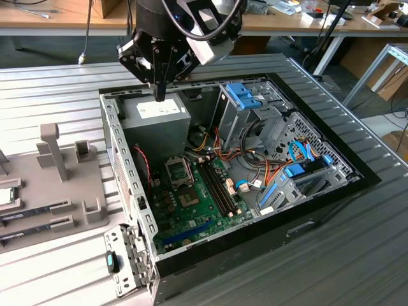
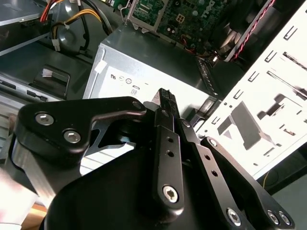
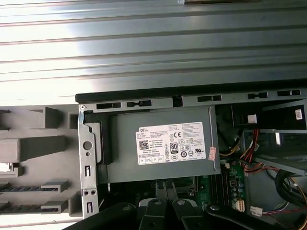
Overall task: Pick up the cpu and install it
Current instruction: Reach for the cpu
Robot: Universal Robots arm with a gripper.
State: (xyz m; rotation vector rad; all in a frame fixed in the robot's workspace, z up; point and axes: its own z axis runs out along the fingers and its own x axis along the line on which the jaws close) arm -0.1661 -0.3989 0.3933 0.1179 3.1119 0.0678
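My gripper (image 1: pixel 160 95) hangs over the grey power supply (image 1: pixel 156 113) at the back of the open computer case (image 1: pixel 319 191), its black fingers (image 2: pixel 165 103) pressed together with nothing between them. The fingertips also show in the first wrist view (image 3: pixel 165 189) above the power supply (image 3: pixel 163 143). A silvery flat square, apparently the cpu (image 1: pixel 5 193), lies on the grey holder (image 1: pixel 70 185) at the exterior view's left, cut off by the frame edge and well away from the gripper. The dark metal-framed socket (image 1: pixel 178 171) sits on the green motherboard (image 1: pixel 204 210).
Long dark memory sticks (image 1: pixel 32 211) rest in the holder's slots beside upright grey posts (image 1: pixel 54 150). Inside the case are drive cages with blue latches (image 1: pixel 245 95), bundled cables (image 1: pixel 268 172) and the perforated side wall (image 1: pixel 124 172). Ribbed metal tabletop (image 1: pixel 331 255) surrounds the case.
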